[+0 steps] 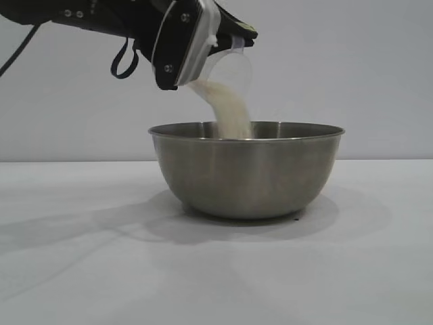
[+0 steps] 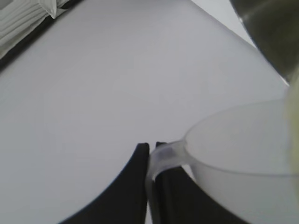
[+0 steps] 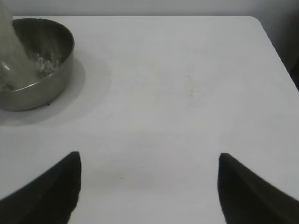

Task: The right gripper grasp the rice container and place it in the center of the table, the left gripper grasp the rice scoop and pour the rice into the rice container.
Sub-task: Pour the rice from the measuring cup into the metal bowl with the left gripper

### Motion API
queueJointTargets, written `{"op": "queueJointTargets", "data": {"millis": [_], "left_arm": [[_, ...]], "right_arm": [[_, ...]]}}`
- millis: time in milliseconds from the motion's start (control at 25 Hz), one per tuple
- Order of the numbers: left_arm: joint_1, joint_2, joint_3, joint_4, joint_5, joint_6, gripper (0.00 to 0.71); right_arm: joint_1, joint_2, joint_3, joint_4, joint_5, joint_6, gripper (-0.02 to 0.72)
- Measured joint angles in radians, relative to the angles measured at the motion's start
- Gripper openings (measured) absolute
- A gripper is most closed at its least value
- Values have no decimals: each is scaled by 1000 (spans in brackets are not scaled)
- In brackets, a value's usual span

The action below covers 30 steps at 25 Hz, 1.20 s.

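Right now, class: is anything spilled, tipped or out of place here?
Nothing stands out. The cup is tilted on purpose, and the rice streams inside the rim of the upright bowl. No grains show on the table.

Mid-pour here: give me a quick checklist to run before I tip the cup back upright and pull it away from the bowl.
1. Left pincer shut on the cup handle: ok.
2. Cup tilted above the bowl, inside its rim: ok.
3. Rice stream lands inside the bowl: ok; no spilled grains show on the table.
4. Cup emptied: not ok, rice is pouring out.
5. Bowl sits flat and upright on the table: ok.
6. Right pincer open, empty and well away from the bowl: ok.
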Motion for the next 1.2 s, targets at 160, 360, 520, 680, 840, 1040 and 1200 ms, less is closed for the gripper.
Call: {"op": "queueJointTargets", "data": {"millis": [160,360,520,680,840,1040,1200], "left_arm": [[0,2,0,33,-1,51,0],[-4,2,0,48,-1,103,0],[-4,2,0,71,-12,149,0],[-6,2,0,88,-32,157,0],[-6,2,0,88,-34,157,0],[-6,2,0,80,-50,12,0],[-6,2,0,21,-65,-226,0]], "right_arm": [[0,0,0,0,0,0,566],[0,0,0,0,0,0,566],[0,0,0,0,0,0,566],[0,0,0,0,0,0,566],[0,0,0,0,0,0,566],[0,0,0,0,0,0,566],[0,0,0,0,0,0,566]]}}
